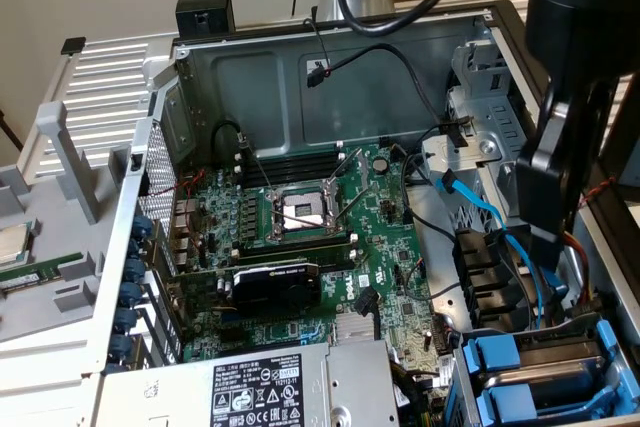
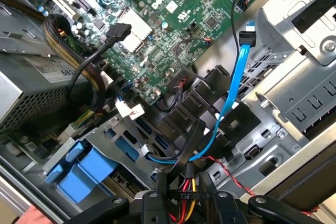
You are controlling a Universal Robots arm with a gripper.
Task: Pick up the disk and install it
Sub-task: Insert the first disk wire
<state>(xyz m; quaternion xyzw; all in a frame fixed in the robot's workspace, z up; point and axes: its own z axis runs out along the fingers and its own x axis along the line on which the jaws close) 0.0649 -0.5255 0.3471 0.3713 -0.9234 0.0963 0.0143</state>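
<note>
As it hangs over the open computer case (image 1: 262, 82), gripper (image 1: 545, 232) sits at 3 o'clock, exterior view.
Grip state: cannot tell. 2 blue trays (image 1: 495, 355) at 5 o'clock.

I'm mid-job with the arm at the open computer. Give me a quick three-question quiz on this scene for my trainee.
1. True or false: the computer case is shut, with its side panel on.
2. In the exterior view, the arm hangs over the case's: A left side; B middle; C right side.
3. Fill in: the latches of the drive trays are ___ in colour.
Key: 1 false; 2 C; 3 blue.
</note>
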